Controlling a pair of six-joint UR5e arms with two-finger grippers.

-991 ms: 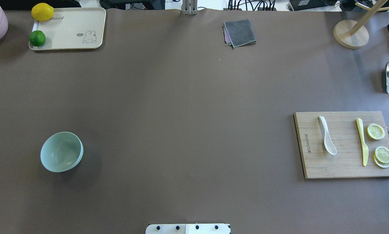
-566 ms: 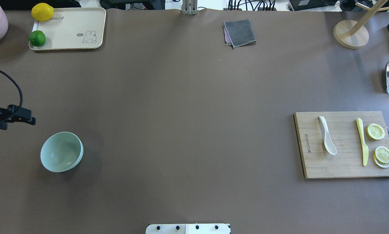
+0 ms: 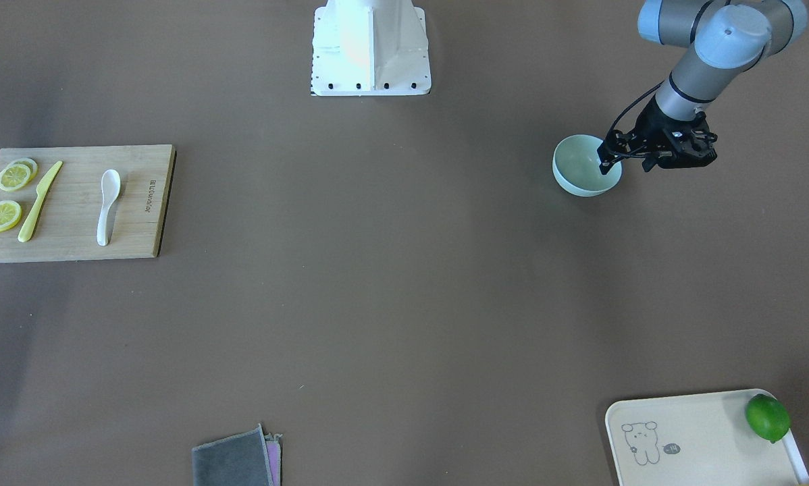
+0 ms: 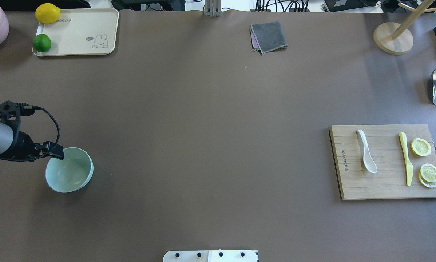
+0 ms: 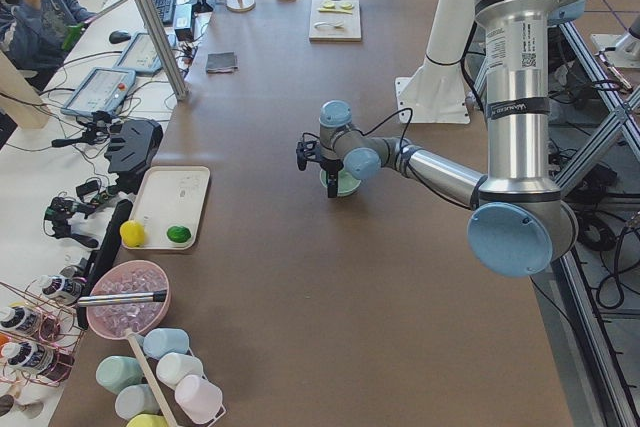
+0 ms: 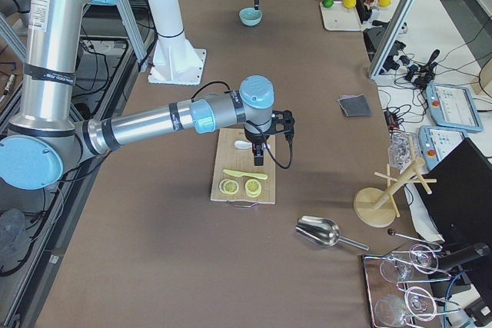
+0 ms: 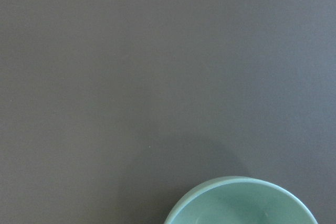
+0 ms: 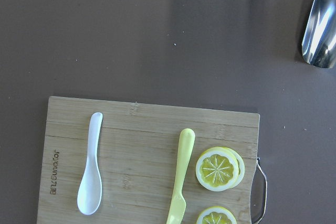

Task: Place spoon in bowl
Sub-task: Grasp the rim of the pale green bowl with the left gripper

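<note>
Overhead exterior view: nearest the robot, the bowl (image 4: 69,170) stands on the table's left, with the left gripper (image 4: 59,156) over its far-left rim; I cannot tell whether its jaws are apart. On the right, the spoon (image 4: 366,151) lies on the board (image 4: 385,187), scoop toward the robot, beside a knife (image 4: 406,158). The right gripper (image 6: 260,159) hangs above that board, grip unreadable. Farther off lie a cloth (image 4: 269,36) and a tray (image 4: 79,36)

The left claw (image 4: 59,156) has swung in to the rim of the bowl (image 4: 71,174).
</note>
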